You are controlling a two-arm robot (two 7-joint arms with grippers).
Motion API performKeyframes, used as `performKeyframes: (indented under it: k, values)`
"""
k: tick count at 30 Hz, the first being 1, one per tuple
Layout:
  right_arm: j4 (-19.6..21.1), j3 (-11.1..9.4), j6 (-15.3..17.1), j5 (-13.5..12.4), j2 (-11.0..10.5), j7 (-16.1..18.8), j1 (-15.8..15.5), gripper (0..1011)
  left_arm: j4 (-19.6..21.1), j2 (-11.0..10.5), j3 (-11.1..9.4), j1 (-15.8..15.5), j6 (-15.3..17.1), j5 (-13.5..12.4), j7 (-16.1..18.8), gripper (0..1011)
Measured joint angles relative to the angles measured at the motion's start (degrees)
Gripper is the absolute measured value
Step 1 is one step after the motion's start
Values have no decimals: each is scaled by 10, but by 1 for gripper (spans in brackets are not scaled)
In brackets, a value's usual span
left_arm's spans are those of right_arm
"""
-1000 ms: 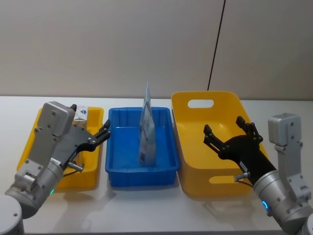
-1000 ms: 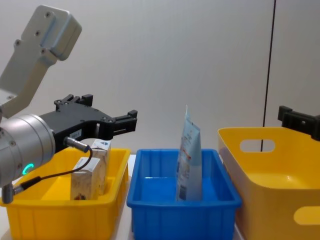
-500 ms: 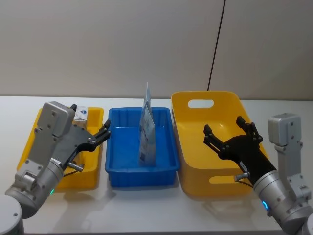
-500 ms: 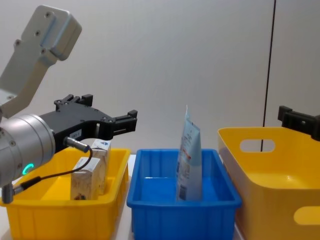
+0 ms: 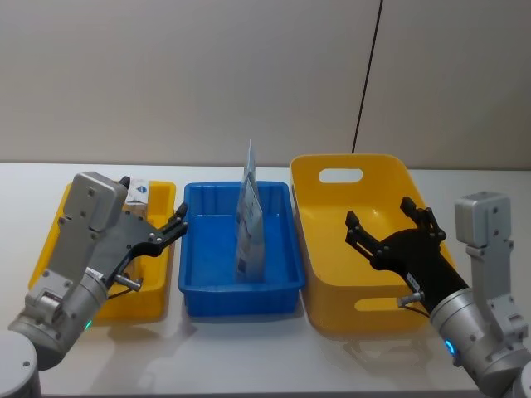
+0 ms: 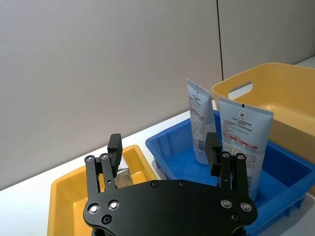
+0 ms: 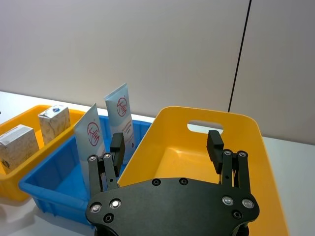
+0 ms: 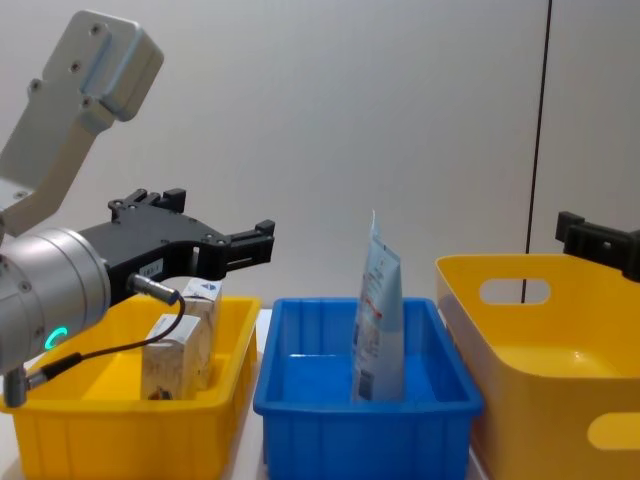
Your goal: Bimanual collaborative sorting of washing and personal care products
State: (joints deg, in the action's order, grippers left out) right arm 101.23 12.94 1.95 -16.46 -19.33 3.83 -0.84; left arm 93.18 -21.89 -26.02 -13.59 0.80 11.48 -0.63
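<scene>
Two pale blue-white tubes (image 6: 201, 123) (image 6: 243, 142) stand upright in the blue bin (image 5: 192, 249); from the head view they overlap as one tube (image 5: 249, 217). Two speckled cartons (image 7: 54, 123) (image 7: 17, 142) stand in the small yellow bin (image 5: 50, 240) on the left. Above that bin's right side hovers my left gripper (image 5: 153, 203), open and holding nothing, also seen as the left gripper (image 8: 215, 225) and the left gripper (image 6: 164, 147). My right gripper (image 5: 378, 211) hangs open and unloaded over the large yellow bin (image 5: 348, 315), seen too as the right gripper (image 7: 165, 142).
The three bins sit side by side on a white table (image 5: 249, 356) against a plain wall. A dark seam (image 5: 367, 75) runs down the wall behind the large yellow bin, which has a handle slot (image 5: 341, 175) at its far end.
</scene>
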Motion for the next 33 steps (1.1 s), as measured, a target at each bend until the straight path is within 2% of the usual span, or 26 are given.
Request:
performKeyframes:
  k: [15,33]
  values:
    - [0,0,0,0,0,0,0,1002,2,1,2,3,5,1,0,1001]
    - [0,0,0,0,0,0,0,1002,22,9,24,32,83,23,18,1002]
